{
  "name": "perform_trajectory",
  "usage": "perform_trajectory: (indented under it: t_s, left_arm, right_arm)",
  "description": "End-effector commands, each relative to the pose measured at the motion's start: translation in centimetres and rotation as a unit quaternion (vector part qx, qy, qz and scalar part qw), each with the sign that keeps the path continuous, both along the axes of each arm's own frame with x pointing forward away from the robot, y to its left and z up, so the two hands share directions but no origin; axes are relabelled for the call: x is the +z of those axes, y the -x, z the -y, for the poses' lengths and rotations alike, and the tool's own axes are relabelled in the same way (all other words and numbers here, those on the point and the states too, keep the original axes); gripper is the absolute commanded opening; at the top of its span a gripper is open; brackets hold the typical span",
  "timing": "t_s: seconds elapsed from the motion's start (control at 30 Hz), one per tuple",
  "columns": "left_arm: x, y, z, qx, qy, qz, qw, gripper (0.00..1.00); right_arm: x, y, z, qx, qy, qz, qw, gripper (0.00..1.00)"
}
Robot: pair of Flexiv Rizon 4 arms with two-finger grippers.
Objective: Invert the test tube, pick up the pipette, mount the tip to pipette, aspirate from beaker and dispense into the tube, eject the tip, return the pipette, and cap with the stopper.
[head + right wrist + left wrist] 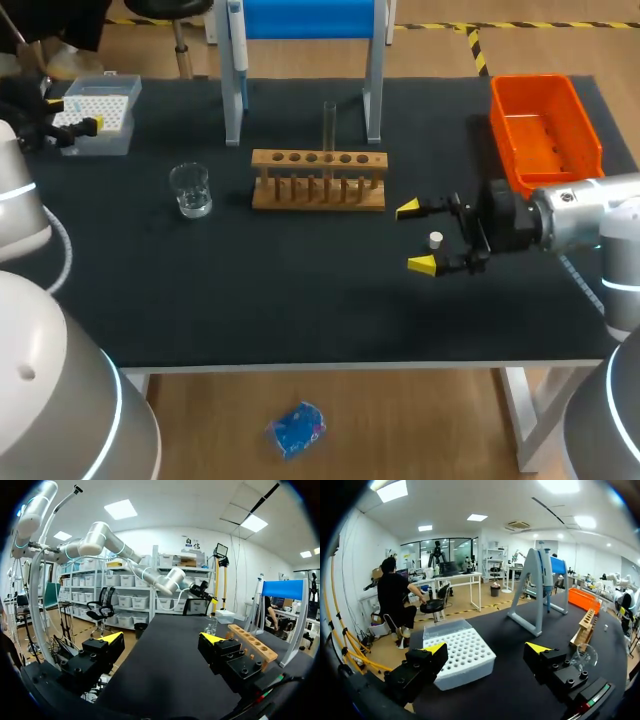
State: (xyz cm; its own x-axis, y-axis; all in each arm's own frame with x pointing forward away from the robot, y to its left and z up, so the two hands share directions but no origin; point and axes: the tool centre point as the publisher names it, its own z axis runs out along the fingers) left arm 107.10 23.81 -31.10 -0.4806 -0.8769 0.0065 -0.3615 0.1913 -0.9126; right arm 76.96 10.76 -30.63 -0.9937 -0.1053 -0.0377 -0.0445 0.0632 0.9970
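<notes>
- While the pipette (237, 40) hangs on the blue stand (372, 70) just behind the wooden rack (318, 182), and the test tube (329, 125) stands upright in that rack, this reads to me as the capping step.
- Whether the tube holds any liquid is too fine to tell.
- Right gripper (415, 237) sits just off the rack's right end with its fingers spread wide and holding nothing.
- The little white stopper (436, 240) lies on the table below those fingers, touching neither as far as I can see.
- Left gripper (72, 113) is well off to the rack's left by the tip box (105, 120), also wide and empty.
- Beaker (190, 190) stands near the rack's left end.
- Orange bin (545, 130) sits to the rack's right, beyond the right gripper.
- Next, I'd say, the right fingers need to come down to the stopper before they close squarely on the stopper and lift it.
- From there the stopper has to travel to the rack and come straight down onto the tube's mouth.
- That tube is tall and thin, so a crooked press could tilt it in its hole.
</notes>
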Motion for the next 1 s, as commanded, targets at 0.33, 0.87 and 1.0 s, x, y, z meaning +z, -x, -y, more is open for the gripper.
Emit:
perform_trajectory:
  t_s: [0.33,0.87,1.0]
  left_arm:
    - [-0.2,-2.3,-1.8,-0.016,-0.017,-0.020,1.000,1.00]
    - [-1.3,-4.4,-4.9,-0.006,-0.064,-0.061,0.996,1.00]
    - [-1.8,-5.3,-5.7,-0.009,-0.074,-0.078,0.994,1.00]
  right_arm:
    - [0.0,0.1,0.0,-0.001,0.000,0.001,1.000,1.00]
    - [0.0,0.1,0.0,-0.001,0.000,0.001,1.000,1.00]
    - [0.0,0.1,0.0,-0.001,0.000,0.001,1.000,1.00]
